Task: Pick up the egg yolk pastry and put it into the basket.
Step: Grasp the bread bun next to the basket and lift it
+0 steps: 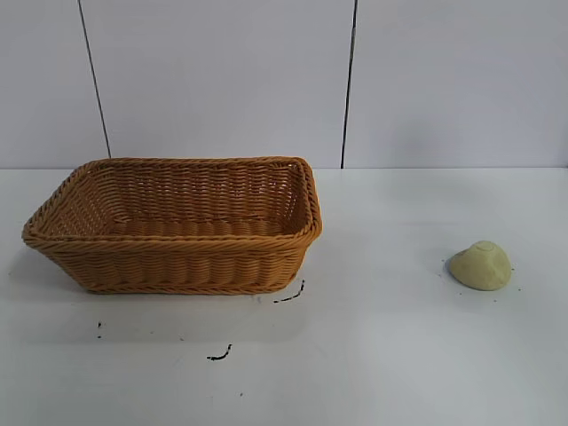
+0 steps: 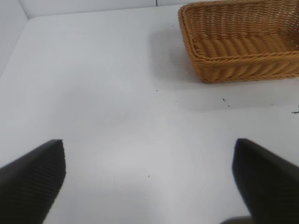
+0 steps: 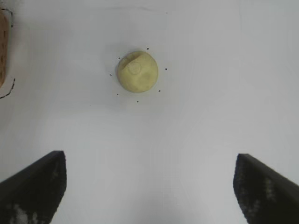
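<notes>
The egg yolk pastry [image 1: 480, 264], a small pale yellow dome, lies on the white table at the right; it also shows in the right wrist view [image 3: 137, 71]. The orange-brown wicker basket [image 1: 177, 257] stands at the left, empty; it also shows in the left wrist view [image 2: 243, 65]. My right gripper [image 3: 149, 186] is open and empty above the table, short of the pastry, which lies ahead of the gap between the jaws. My left gripper [image 2: 148, 182] is open and empty over bare table, well apart from the basket. Neither gripper shows in the exterior view.
Small black marks [image 1: 219, 355] dot the table in front of the basket. A white wall [image 1: 266, 80] with two thin dark cables stands behind the table. A sliver of the basket [image 3: 3, 46] shows in the right wrist view.
</notes>
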Controlling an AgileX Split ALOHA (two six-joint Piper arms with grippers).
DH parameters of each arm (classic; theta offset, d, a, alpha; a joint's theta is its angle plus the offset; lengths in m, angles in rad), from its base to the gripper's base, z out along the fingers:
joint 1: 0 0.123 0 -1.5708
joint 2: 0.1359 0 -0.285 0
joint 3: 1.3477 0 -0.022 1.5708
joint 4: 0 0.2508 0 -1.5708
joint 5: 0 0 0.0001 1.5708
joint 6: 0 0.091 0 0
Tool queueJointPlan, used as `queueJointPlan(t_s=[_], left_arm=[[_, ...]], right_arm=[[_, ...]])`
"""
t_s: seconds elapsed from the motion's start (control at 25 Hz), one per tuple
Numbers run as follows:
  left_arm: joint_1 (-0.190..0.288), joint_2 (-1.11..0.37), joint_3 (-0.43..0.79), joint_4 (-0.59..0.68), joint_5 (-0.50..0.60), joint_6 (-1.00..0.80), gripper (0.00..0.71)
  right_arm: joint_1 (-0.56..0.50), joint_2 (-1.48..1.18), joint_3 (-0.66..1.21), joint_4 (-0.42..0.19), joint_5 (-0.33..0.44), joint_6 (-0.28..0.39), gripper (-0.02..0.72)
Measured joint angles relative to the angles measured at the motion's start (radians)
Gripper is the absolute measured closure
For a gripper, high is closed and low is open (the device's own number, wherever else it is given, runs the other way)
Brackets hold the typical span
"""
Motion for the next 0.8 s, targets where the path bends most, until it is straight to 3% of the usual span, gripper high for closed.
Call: queueJointPlan(t_s=[0.28, 0.8], left_arm=[[0.000, 0.000, 0.000, 0.000, 0.000, 0.000, 0.014], [0.000, 0.000, 0.000, 0.000, 0.000, 0.000, 0.014]], right_arm=[[0.068, 0.157, -0.085, -0.002, -0.039, -0.042, 0.008], [0.087, 0.368, -0.085, -0.007, -0.073, 0.003, 0.008]])
